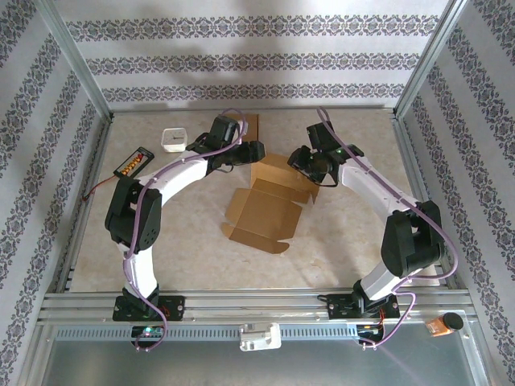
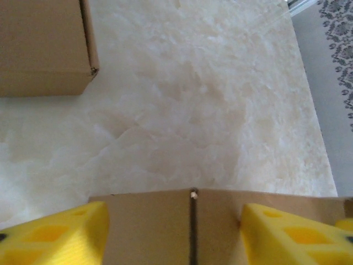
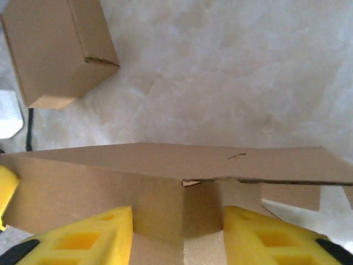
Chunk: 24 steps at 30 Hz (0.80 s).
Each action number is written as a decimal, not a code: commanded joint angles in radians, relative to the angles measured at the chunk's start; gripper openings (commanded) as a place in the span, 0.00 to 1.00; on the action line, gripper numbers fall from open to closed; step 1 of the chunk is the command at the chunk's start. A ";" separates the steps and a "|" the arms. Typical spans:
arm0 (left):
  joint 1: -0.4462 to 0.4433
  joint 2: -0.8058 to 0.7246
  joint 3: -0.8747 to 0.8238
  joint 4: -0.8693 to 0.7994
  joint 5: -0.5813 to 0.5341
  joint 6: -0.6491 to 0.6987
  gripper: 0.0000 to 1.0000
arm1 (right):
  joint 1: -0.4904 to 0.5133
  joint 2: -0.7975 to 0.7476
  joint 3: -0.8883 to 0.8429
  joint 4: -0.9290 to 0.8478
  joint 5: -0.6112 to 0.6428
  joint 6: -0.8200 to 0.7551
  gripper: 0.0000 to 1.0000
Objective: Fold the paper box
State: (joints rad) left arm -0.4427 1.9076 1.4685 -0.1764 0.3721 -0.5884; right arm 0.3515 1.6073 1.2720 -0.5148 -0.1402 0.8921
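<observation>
Paper box (image 1: pixel 269 205): at middle of bench (image 1: pixel 354 233), back walls raised, front flaps flat; most folding left. Left gripper (image 2: pixel 174 208) and right gripper (image 3: pixel 177 211) half open astride back wall, nothing clamped.

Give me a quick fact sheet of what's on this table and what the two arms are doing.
Main item: paper box, mostly unfolded, far end partly raised, mid-table
Left gripper: open, fingers astride a box flap
Right gripper: open, fingers astride a box wall
Behind: second cardboard box, already assembled
Far left: white tub; black gadget with orange buttons
Surface: pale marbled table
</observation>
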 commanded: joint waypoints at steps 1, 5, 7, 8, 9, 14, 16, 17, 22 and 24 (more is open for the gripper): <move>0.008 -0.002 -0.002 -0.002 0.034 -0.010 0.55 | 0.009 0.035 -0.006 0.041 -0.003 -0.005 0.40; 0.007 -0.047 -0.075 0.035 0.030 -0.056 0.47 | 0.009 0.065 0.019 0.057 -0.014 -0.044 0.37; 0.007 -0.081 -0.124 0.066 0.019 -0.081 0.47 | 0.009 0.080 0.032 0.063 -0.026 -0.074 0.36; 0.006 -0.101 -0.152 0.081 0.009 -0.093 0.47 | 0.010 0.086 0.042 0.069 -0.037 -0.093 0.35; 0.005 -0.117 -0.176 0.095 0.001 -0.103 0.47 | 0.010 0.095 0.048 0.071 -0.045 -0.108 0.35; -0.003 -0.187 -0.270 0.150 -0.033 -0.154 0.46 | 0.014 0.127 0.077 0.067 -0.066 -0.156 0.34; -0.004 -0.194 -0.278 0.147 -0.049 -0.154 0.46 | 0.014 0.127 0.082 0.065 -0.068 -0.157 0.35; -0.004 -0.195 -0.278 0.142 -0.057 -0.150 0.47 | 0.014 0.120 0.083 0.066 -0.067 -0.159 0.36; -0.005 -0.191 -0.272 0.120 -0.076 -0.129 0.47 | 0.012 0.032 0.081 0.061 -0.043 -0.191 0.53; -0.005 -0.185 -0.264 0.104 -0.077 -0.120 0.47 | 0.010 -0.036 0.046 0.062 0.002 -0.202 0.56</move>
State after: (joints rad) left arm -0.4385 1.7294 1.2072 -0.0334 0.3279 -0.7193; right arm 0.3515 1.6794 1.3380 -0.4377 -0.1936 0.7250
